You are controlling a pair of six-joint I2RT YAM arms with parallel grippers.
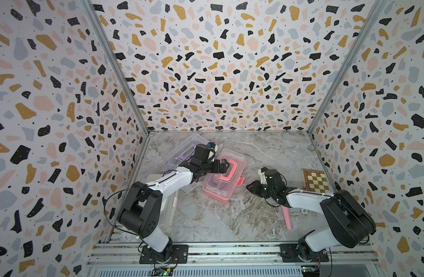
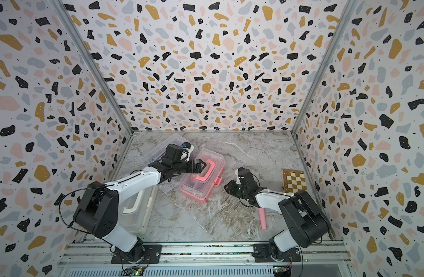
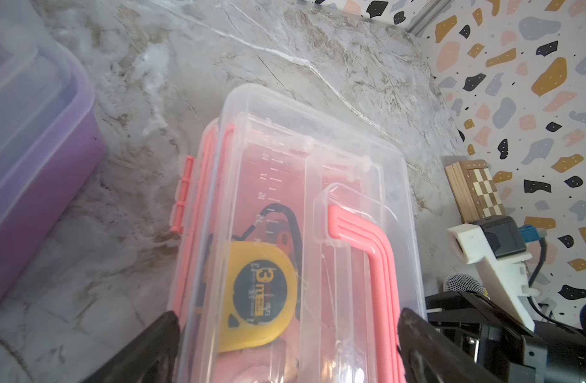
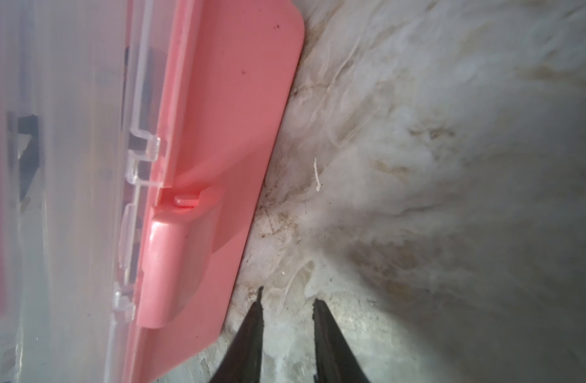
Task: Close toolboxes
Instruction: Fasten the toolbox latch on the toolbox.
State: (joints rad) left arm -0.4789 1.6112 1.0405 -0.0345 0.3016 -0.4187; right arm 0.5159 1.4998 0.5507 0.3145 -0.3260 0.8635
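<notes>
The pink toolbox [image 1: 220,189] [image 2: 196,191] sits mid-table with its clear lid [image 3: 318,159] down over a yellow tape measure [image 3: 261,295]. My left gripper [image 1: 226,165] [image 2: 201,165] [image 3: 288,316] is open just above the lid, beside the pink handle [image 3: 377,265]. My right gripper [image 1: 248,187] [image 2: 226,185] [image 4: 288,296] hangs low beside the box's pink latch flap [image 4: 172,258], which sticks out sideways. Its jaws stand a narrow gap apart with only table between them. The purple toolbox [image 1: 179,156] [image 3: 36,149] lies at the back left. The white toolbox [image 2: 139,208] is partly hidden under my left arm.
A pink toy microphone [image 1: 286,218] [image 2: 263,218] lies under my right arm. A brown checkered board [image 1: 315,179] [image 2: 294,179] [image 3: 477,192] sits against the right wall. Patterned walls close in three sides of the marble table [image 1: 230,215].
</notes>
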